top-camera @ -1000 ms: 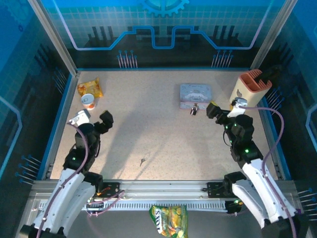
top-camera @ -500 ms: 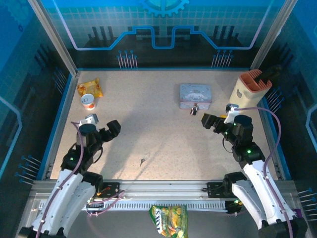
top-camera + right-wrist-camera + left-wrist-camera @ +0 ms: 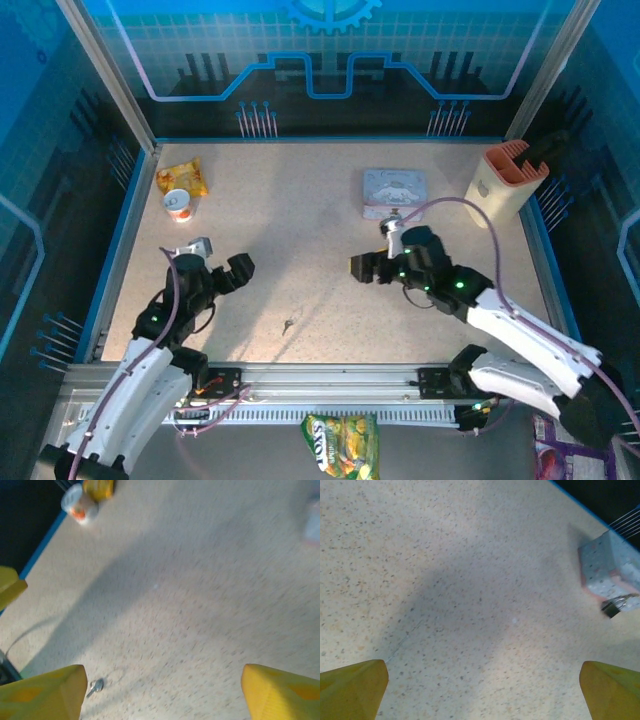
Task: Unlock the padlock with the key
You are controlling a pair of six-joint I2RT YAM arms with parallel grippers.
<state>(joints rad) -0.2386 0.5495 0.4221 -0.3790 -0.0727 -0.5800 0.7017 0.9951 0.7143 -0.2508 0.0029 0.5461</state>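
Key (image 3: 288, 325): flat on the table (image 3: 300, 200), close to the front edge, between the two arms. Sits toward the near side and to the left of the right gripper (image 3: 360, 268) in the top view, and toward the near side and to the right of the left gripper (image 3: 238, 270). Looks a shade nearer the left one there, with no telling the heights. In the right wrist view, key (image 3: 96, 686) just beside the tip of the left-hand finger, just inside the gap between the jaws.

Long axis close to near-to-far in the top view, far end tilted slightly right. Reads as a diagonal in the right wrist view.

Right jaws spread wide, with nothing but the key and bare table in view between them. Left jaws fully spread too, and empty.

Padlock (image 3: 615, 606): at about the middle of the tin's near edge, touching or just beside it, no telling which. Well apart from the key.

Likely needs a sideways shift toward that left-hand finger, then a descent with the jaws set across the key's narrow width.

Key: thin, flat, dark-grey metal, very small, with little height to catch. Padlock: dark body, silvery shackle. Tin: pale blue, rectangular, printed. Table: matte beige, finely speckled. Fingertips: yellow, wedge-shaped, blunt.
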